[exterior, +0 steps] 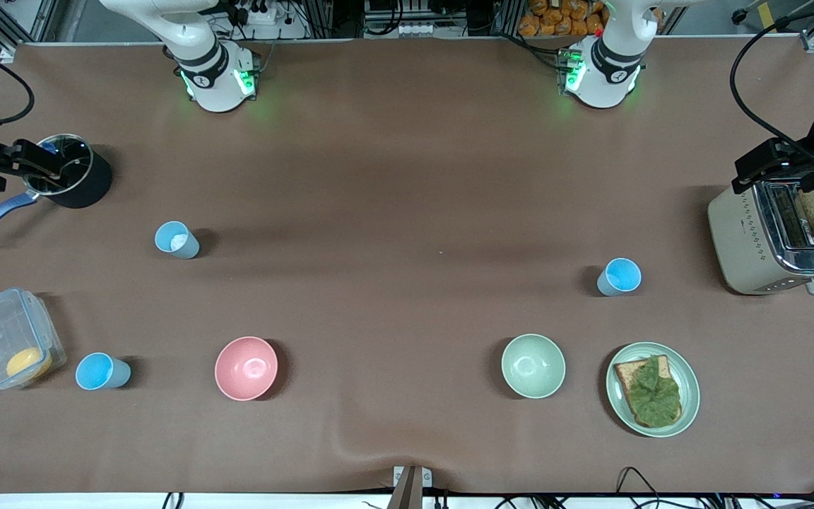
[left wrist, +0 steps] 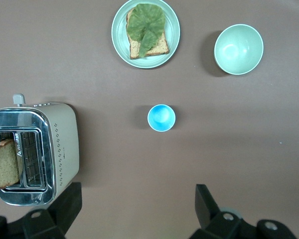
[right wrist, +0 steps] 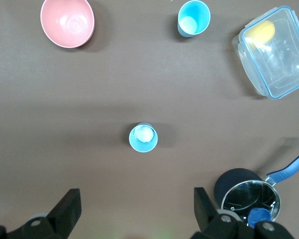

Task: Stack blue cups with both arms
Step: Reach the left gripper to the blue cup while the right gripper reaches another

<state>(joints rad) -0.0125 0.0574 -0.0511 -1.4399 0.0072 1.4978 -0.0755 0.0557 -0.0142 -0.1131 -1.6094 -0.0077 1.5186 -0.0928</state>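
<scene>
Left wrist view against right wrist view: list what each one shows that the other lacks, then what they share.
Only the left wrist view shows the toaster with a bread slice in its slot, the plate carrying lettuce-topped toast, the pale green bowl and one blue cup.

Only the right wrist view shows the pink bowl, two other blue cups, the clear container and the saucepan.

Both show brown tabletop and their own open end effector, left and right, each above a cup.

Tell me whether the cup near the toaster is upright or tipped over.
Upright. The cup stands on its base with its round mouth facing up, the blue inside showing; it stands apart from the toaster.
</scene>
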